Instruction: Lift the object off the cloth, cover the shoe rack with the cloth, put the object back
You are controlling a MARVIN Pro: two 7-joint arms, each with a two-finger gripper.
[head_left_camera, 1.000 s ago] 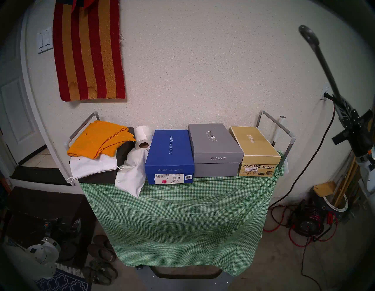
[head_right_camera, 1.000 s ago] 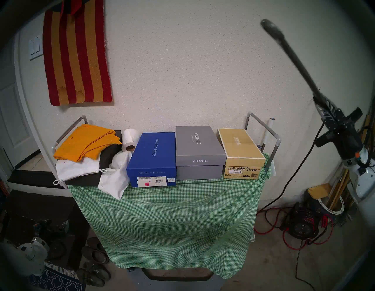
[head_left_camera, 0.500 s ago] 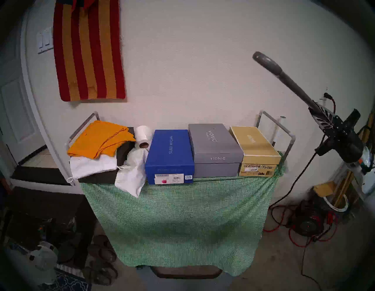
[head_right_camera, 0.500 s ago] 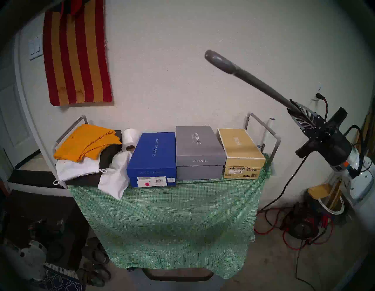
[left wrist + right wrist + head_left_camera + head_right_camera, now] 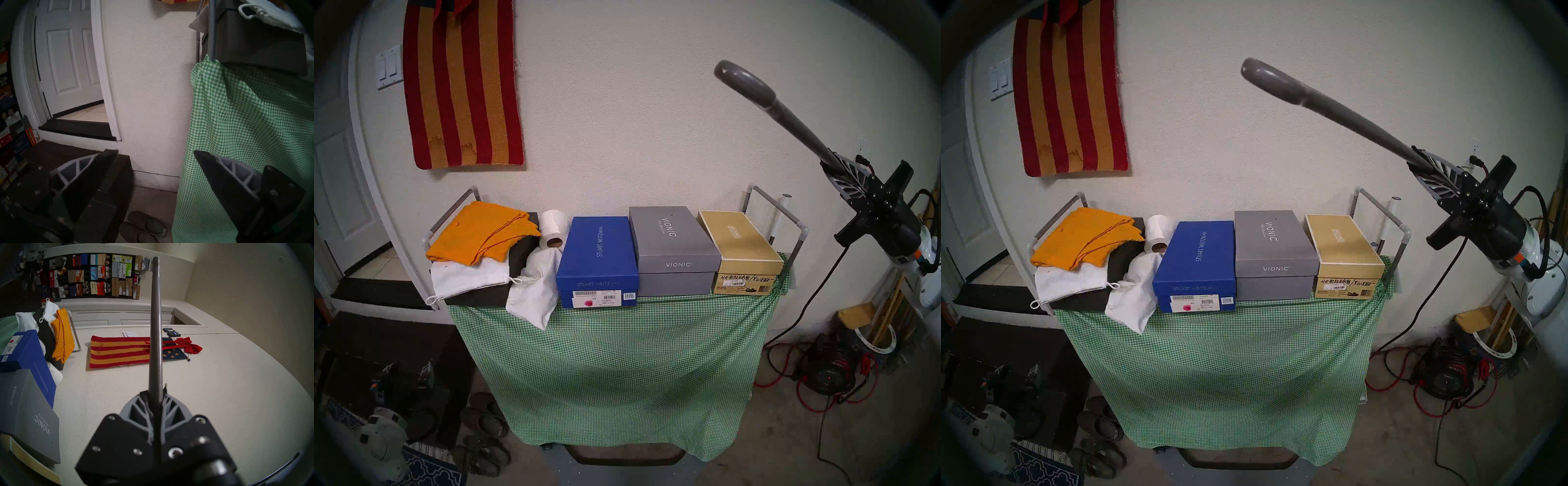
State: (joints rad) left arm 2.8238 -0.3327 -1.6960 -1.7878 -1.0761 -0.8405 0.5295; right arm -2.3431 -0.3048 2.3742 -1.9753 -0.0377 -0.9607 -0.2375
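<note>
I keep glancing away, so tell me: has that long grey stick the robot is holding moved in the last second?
Yes. The shoehorn has swung leftward in the head view; its upper tip now stands nearer the striped rug and away from the picture's right edge.

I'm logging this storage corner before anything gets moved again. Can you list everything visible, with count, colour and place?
Long metal shoehorn: one, dull grey, held in the air right of the rack.
Gingham cloth: one, green-and-white check, draped down the rack's front.
Tube shoe rack: one, grey with white joints, against the wall.
Shoeboxes: four on top, black, blue, grey, tan.
Folded cloth: one, orange, top left.
Drawstring bags: white, top left.
Paper roll: one, white.
Striped rug: one, red-and-orange, on the wall.
Left gripper: open, empty.
Right gripper: shut on the shoehorn.
</note>
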